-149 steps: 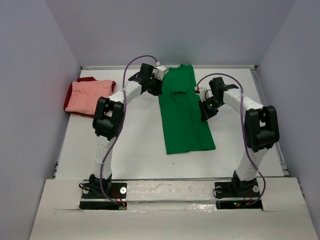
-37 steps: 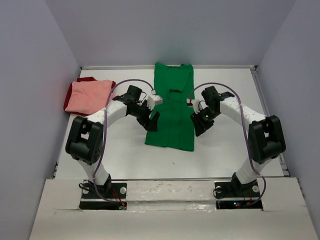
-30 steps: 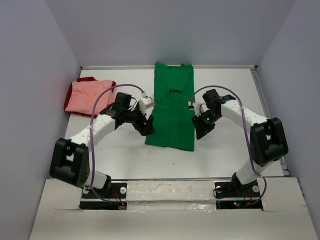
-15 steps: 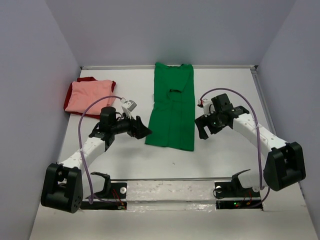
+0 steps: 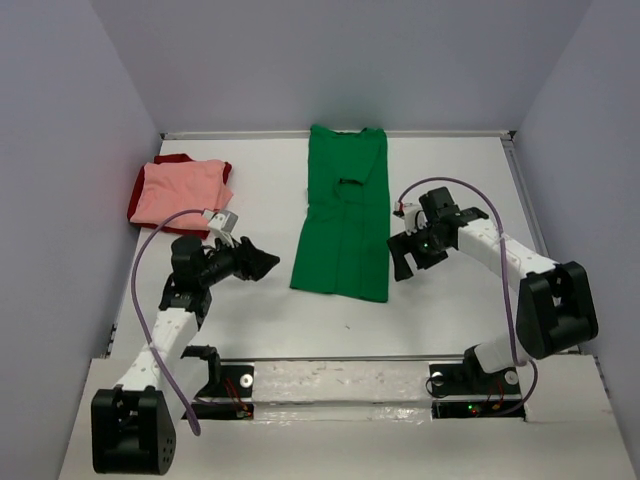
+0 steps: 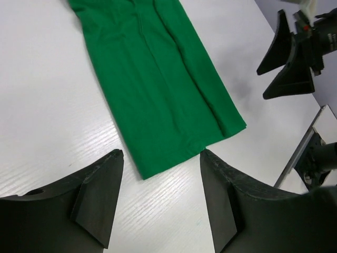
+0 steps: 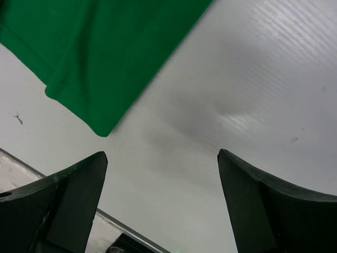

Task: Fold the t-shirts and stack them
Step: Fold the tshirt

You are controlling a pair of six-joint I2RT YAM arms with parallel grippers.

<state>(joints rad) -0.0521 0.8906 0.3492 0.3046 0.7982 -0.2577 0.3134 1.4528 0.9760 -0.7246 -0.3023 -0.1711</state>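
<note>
A bright green t-shirt, folded lengthwise into a long strip, lies flat mid-table with its hem toward the arms. It also fills the upper part of the left wrist view and a corner of the right wrist view. A folded salmon pink t-shirt rests on a dark red t-shirt at the left. My left gripper hovers open left of the green hem, holding nothing. My right gripper stands open just right of the hem, over bare table.
White table with a raised rim, grey walls on three sides. The metal front rail runs along the near edge. My right gripper's black fingers show in the left wrist view, beyond the green shirt.
Both grippers have come closer to the green shirt's near hem. The left arm swung left and toward the near edge; the right gripper opened wider and shifted toward the near edge. The shirt lies still.
</note>
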